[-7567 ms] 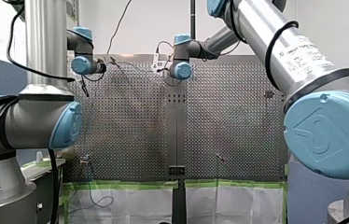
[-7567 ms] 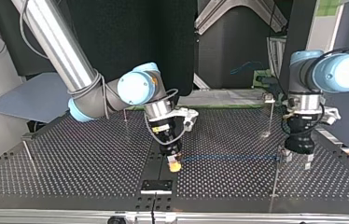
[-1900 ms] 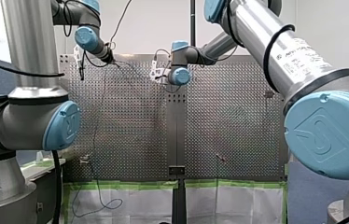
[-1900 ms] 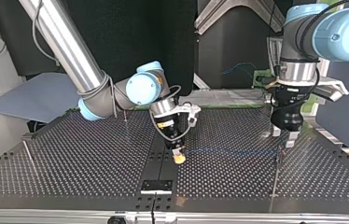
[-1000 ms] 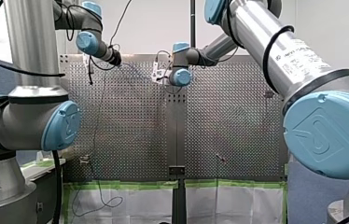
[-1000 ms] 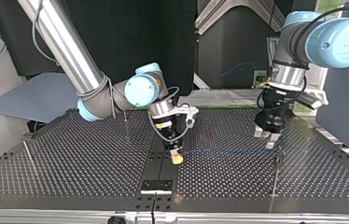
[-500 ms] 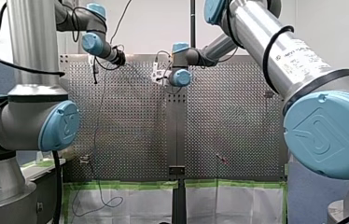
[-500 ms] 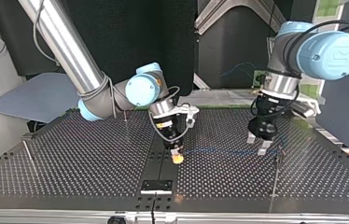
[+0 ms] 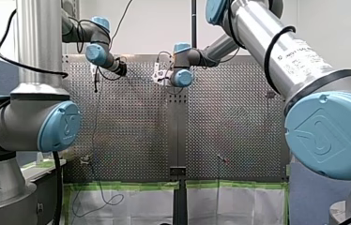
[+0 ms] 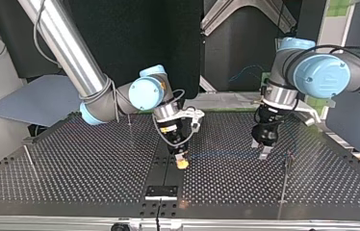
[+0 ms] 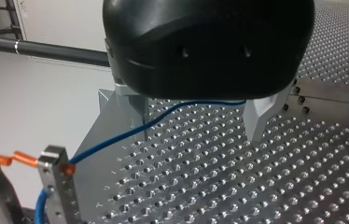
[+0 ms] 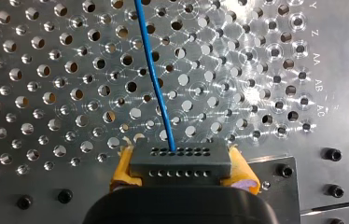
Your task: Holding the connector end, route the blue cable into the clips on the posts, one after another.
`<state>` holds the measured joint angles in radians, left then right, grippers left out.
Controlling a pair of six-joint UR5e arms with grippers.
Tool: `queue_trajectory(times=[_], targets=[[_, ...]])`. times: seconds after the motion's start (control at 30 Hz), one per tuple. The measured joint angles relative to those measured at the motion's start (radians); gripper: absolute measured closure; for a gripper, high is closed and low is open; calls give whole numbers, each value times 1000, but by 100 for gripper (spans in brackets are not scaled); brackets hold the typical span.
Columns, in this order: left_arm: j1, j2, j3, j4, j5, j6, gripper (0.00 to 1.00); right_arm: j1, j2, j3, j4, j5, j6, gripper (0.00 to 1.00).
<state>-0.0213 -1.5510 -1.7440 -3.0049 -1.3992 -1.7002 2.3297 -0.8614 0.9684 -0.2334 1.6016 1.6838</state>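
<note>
- R gripper [image 10: 181, 162]: yellow pads clamped tight on grey connector [image 12: 180, 161]. Blue cable [image 12: 156, 84] leaves the connector's face and runs straight ahead over the tbl [image 12: 46, 70].
- L gripper [image 11: 196, 116]: metal fingers [image 11: 133, 105] spread wide, nothing pinched. Cable passes thru the gap under the palm, nearer one finger, then down to a clip [image 11: 53, 161] w/ orange sleeves [image 11: 25, 158] beside it.
- Top view: cable slack btwn R gripper at mid-tbl and right post [image 10: 284, 180]. L gripper sits low over that span, near the post.
- Count: 1 cable, 1 connector, 2 grippers. 3 posts show in top view: right post, left post [image 10: 29, 161], far post [image 10: 129, 119].
- Surface: perforated metal tbl.
- Room: white wall [image 9: 150, 23] beyond. In front view, green tape [image 9: 131, 185] and white sheeting at tbl's near edge.
</note>
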Motion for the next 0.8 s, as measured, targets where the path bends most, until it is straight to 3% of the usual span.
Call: queue_trajectory(times=[0.33, 0.6, 0.8], targets=[[-4, -3, 17, 43, 0, 6, 0, 0, 2, 0, 1, 0, -3, 100], [-11, -22, 78, 36, -16, -6, 0, -4, 2, -1, 2, 0, 1, 100], [-27, -56, 89, 8, -50, 30, 0, -7, 3, 0, 2, 0, 2, 100]])
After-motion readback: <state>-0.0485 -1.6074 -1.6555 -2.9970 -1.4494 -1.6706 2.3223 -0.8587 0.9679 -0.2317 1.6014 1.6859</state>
